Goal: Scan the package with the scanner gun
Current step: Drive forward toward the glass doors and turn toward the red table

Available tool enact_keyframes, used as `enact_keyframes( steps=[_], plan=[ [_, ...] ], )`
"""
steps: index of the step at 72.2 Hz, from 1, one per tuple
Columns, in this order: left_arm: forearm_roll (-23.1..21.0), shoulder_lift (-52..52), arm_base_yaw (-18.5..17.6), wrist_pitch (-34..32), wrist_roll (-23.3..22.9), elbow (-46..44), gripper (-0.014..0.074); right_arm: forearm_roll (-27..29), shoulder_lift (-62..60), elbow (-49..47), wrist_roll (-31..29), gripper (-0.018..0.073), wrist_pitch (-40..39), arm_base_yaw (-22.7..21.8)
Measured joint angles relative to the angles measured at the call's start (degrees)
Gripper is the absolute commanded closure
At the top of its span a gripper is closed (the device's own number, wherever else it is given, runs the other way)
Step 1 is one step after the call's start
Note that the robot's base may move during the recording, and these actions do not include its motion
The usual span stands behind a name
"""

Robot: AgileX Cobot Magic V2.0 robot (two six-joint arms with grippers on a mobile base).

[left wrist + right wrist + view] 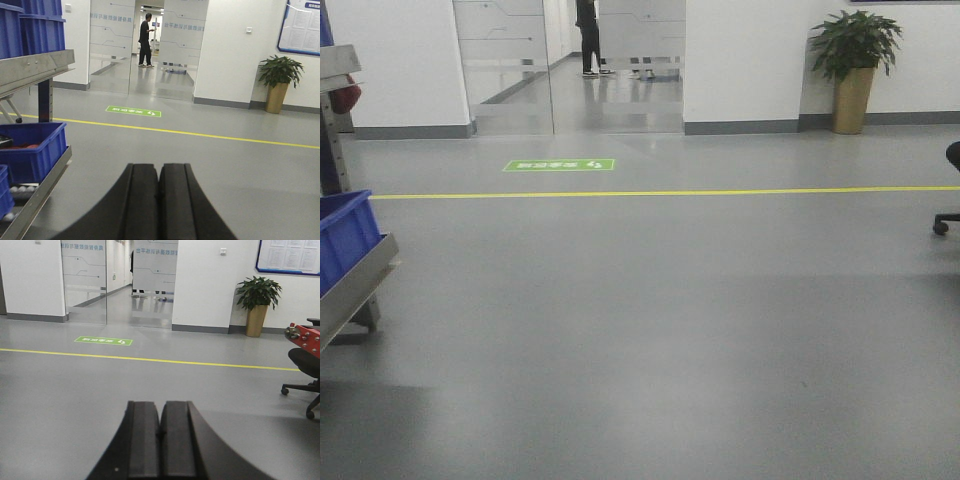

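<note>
Neither the package nor the scanner gun shows in any view. My left gripper is shut, its two black fingers pressed together with nothing between them, pointing out over the grey floor. My right gripper is shut in the same way and also holds nothing, facing the open floor. Neither gripper appears in the front view.
A metal shelf rack with blue bins stands at the left, its blue bin also showing in the front view. A yellow floor line crosses ahead. A potted plant, an office chair and a person in the doorway are farther off.
</note>
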Motion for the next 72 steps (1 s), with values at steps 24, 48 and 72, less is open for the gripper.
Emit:
enact_keyframes(
  steps=[24,48,72],
  plan=[
    [0.0,0.0,0.0,0.0,0.0,0.0,0.0708,0.0,0.0,0.0,0.0,0.0727,0.0,0.0],
    [0.0,0.0,0.0,0.0,0.0,0.0,0.0708,0.0,0.0,0.0,0.0,0.0727,0.0,0.0],
    [0.0,0.0,0.0,0.0,0.0,0.0,0.0708,0.0,0.0,0.0,0.0,0.0727,0.0,0.0]
  ],
)
